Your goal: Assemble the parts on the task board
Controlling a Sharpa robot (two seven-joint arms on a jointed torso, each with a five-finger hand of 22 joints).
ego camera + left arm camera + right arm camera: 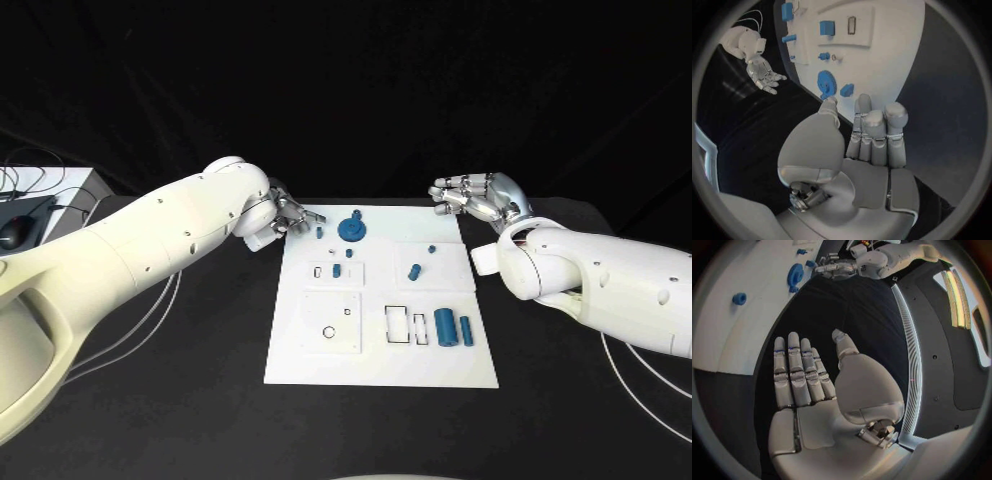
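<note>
while both hands wait at the far corners, the parts lie loose

with nothing yet picked up, the left hand (278, 217) sits at the far left corner of the task board (382, 370), fingers bent and close together, holding nothing; the left wrist view shows its fingertips (874, 119) just short of the blue gear (826, 84) and a small blue block (847, 90) beside it. the right hand (480, 196) hovers off the board's far right corner over the black table (188, 400), palm flat, fingers side by side and empty.

the task's pieces are spread over the board: the gear near the far edge, a short peg (414, 270) in the middle, two blue cylinders (453, 326) lying side by side near the right edge.

my worry is the left hand. it is so near the gear and block that a careless reach could nudge them off the edge or slide them out of place. the cylinders look round and may roll if brushed. a loose pinch on the peg would likely drop it.
</note>
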